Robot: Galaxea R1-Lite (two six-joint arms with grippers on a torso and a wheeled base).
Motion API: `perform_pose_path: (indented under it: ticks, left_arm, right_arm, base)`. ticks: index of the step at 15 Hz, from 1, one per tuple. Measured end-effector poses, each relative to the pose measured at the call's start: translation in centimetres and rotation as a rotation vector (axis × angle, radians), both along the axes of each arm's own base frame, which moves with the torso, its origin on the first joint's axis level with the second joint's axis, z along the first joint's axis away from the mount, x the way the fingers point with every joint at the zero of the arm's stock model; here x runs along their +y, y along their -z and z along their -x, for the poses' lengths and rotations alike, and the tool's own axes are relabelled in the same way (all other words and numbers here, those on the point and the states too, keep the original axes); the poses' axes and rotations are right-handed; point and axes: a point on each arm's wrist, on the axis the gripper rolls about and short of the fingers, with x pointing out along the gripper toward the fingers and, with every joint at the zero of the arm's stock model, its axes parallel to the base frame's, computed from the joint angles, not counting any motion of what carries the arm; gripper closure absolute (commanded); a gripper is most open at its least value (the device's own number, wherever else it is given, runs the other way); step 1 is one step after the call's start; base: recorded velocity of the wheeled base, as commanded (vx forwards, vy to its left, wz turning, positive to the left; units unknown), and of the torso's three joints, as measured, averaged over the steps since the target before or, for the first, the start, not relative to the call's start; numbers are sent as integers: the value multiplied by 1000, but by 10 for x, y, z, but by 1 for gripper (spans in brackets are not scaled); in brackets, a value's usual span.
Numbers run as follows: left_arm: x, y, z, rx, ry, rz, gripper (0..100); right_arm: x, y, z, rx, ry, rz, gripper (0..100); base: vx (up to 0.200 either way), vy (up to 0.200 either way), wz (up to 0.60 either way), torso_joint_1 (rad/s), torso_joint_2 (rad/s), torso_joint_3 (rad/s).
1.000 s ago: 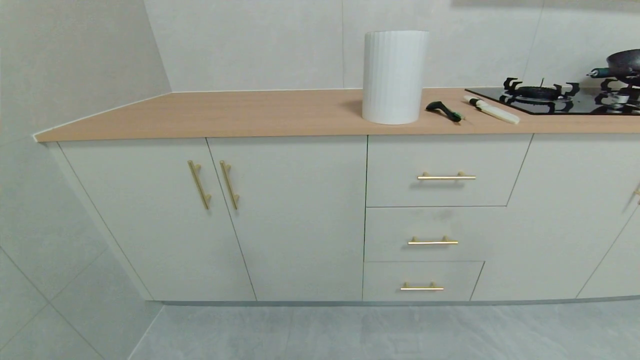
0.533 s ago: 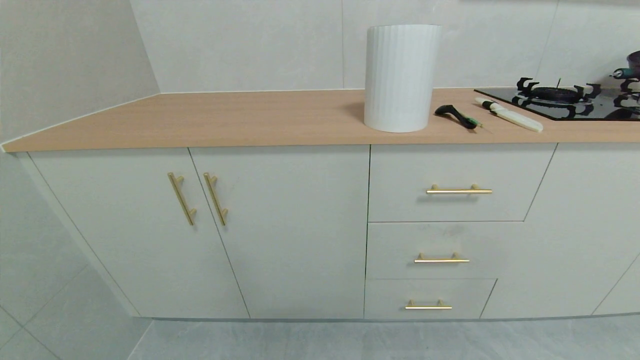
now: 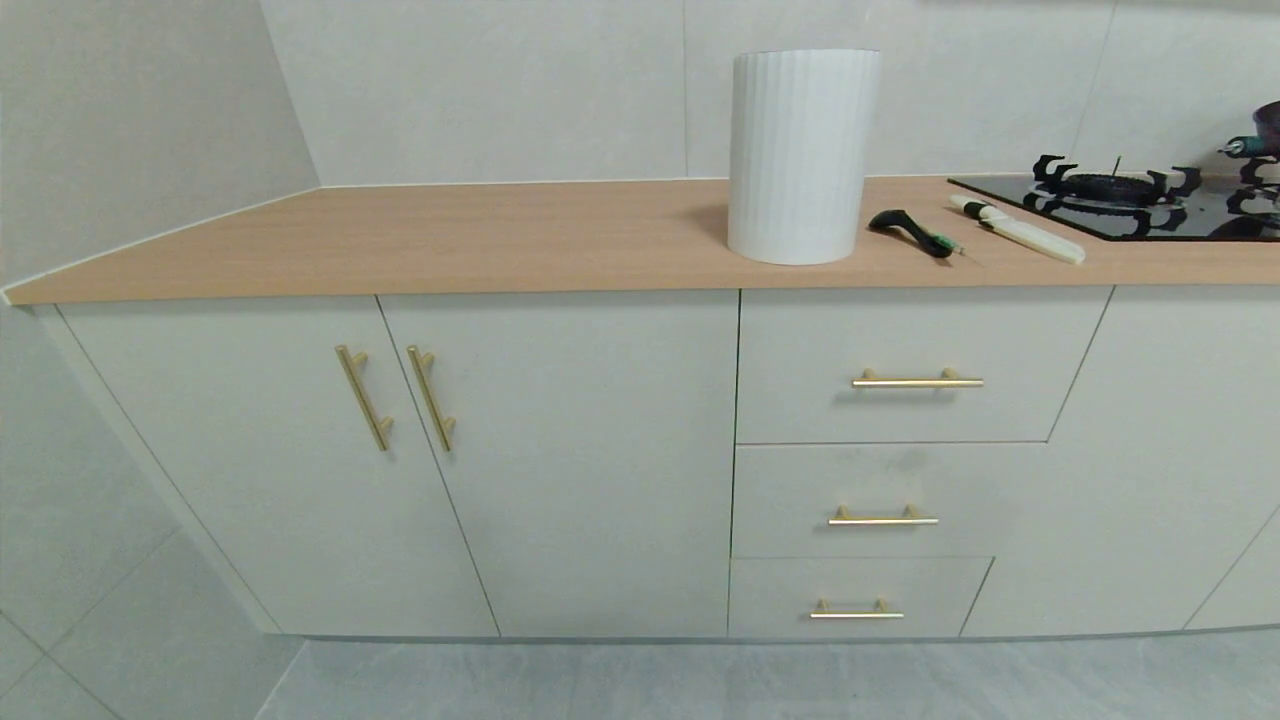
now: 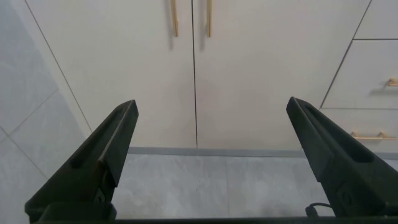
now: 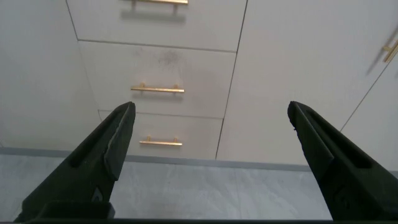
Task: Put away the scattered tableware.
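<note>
Compared with a second ago, the whole head view has shifted, so my camera has moved and the things on the countertop have not. Over the last half second the view has held steady.

Clock set flat on the counter, 12 toward the wall, centred on the white ribbed holder, which stands upright:
- The black-handled tool lies flat at about 4 o'clock, just beside the holder but apart from it.
- The white knife lies flat at about 3 o'clock, beyond the tool and not touching it.
- The hob sits at about 2 o'clock.

My left gripper hangs low before the cabinet doors, fingers spread wide with nothing between them. My right gripper hangs likewise before the drawers, also spread and empty.

Step in hand, as I judge it: the approach. Both pieces are ungrasped and the holder is presumably their destination. The next move calls for raising an arm to counter height, probably the right, being nearer. It should then come down over the tool's handle and close across its narrow width, since the tool lies flat. The holder's rim is tall, so the piece must be lifted well clear before release.
</note>
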Motion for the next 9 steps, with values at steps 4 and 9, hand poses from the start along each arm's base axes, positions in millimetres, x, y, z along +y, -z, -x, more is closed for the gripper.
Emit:
perform_pose_path:
  ticks: [4,9]
  left_arm:
    - [0,0,0,0,0,0,0]
    - [0,0,0,0,-1,0,0]
  right_arm:
    - [1,-40,0,1,-52,2,0]
    - [4,-80,-57,307,-169,-21,0]
  base:
    - [0,0,0,0,0,0]
    - [0,0,0,0,0,0]
